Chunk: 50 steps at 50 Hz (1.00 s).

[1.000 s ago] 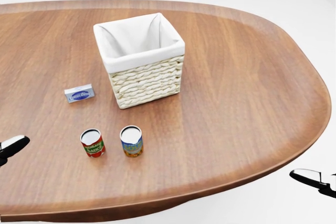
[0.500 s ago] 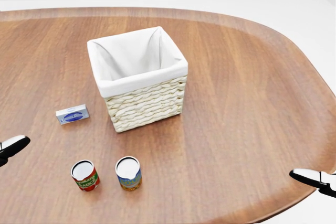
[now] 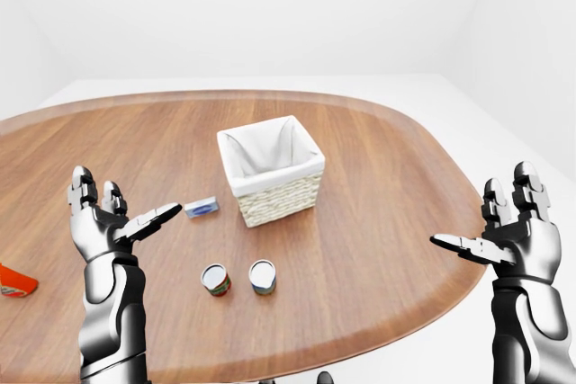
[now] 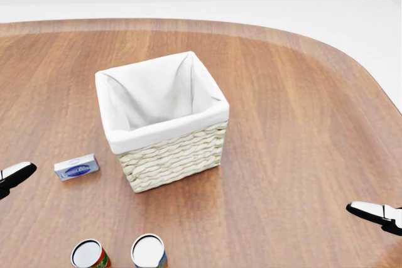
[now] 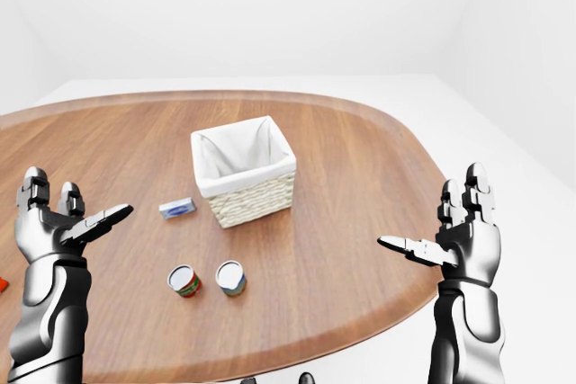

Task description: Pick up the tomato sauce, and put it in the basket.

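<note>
Since the earlier head frames the whole picture has slid down as the camera moved closer, leaving the things in place on the table [image 3: 378, 177]. At the head view's bottom edge stands the red-labelled tomato sauce can [image 3: 214, 280], just beside a blue-labelled can [image 3: 262, 276]. Above them sits the white-lined wicker basket [image 4: 164, 120], with a small blue box [image 4: 76, 167] to its left. Both the left hand [image 3: 106, 222] and the right hand [image 3: 513, 233] are raised, fingers spread, holding nothing.
</note>
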Available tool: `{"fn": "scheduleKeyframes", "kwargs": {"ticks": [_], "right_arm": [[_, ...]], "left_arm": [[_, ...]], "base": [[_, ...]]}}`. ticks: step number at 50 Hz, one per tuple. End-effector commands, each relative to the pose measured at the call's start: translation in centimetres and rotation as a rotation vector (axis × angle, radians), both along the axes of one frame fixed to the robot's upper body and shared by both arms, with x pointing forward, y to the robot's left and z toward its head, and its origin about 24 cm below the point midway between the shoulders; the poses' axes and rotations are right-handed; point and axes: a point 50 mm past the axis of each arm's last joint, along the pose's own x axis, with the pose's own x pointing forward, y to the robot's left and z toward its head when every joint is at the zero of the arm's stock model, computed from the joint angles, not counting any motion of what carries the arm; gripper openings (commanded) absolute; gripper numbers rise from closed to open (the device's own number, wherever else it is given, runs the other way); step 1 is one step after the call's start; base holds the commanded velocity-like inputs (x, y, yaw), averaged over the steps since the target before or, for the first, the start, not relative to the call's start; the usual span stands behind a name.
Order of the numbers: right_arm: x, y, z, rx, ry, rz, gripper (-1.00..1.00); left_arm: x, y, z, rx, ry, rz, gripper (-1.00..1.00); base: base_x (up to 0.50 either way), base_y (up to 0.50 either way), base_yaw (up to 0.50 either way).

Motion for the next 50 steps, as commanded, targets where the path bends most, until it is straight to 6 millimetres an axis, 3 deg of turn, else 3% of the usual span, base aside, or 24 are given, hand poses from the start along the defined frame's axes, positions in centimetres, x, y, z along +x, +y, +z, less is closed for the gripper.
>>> {"fn": "scheduleKeyframes", "kwargs": {"ticks": [1,15,22,30,35,40,46,50], "right_arm": [[-0.1,0.0,0.1,-0.002,-0.003,-0.002,1.0],[0.1,-0.1,-0.8,0.009,0.015,-0.01,1.0],[0.2,-0.2,-0.9,0.009,0.013,-0.008,1.0],[0.2,-0.2,-0.9,0.008,0.017,-0.008,1.0],[0.1,-0.2,-0.8,0.007,0.015,-0.009,1.0],[0.2,-0.1,-0.7,0.004,0.017,-0.013,1.0],[-0.1,-0.1,-0.3,0.006,0.012,-0.015,1.0],[0.0,-0.1,-0.4,0.007,0.012,-0.015,1.0]], "left_arm": [[0.0,0.0,0.0,0.0,0.001,0.0,1.0],[0.2,0.1,-0.4,0.01,0.018,0.002,1.0],[1.0,-1.0,-1.0,0.166,0.116,-0.012,1.0],[2.1,-2.4,-3.2,0.467,0.288,0.015,1.0],[2.1,-3.2,-3.4,0.606,0.32,0.006,1.0],[0.8,-3.7,-1.2,1.124,0.365,0.191,1.0],[0.4,-4.5,-3.8,1.225,0.511,0.043,1.0],[0.3,-4.5,-4.6,1.259,0.551,0.027,1.0]], "base": [[0.3,0.0,0.0],[0.04,0.0,0.0],[0.0,0.0,0.0],[0.0,0.0,0.0],[0.0,0.0,0.0],[0.0,0.0,0.0],[0.0,0.0,0.0],[0.0,0.0,0.0]]}}
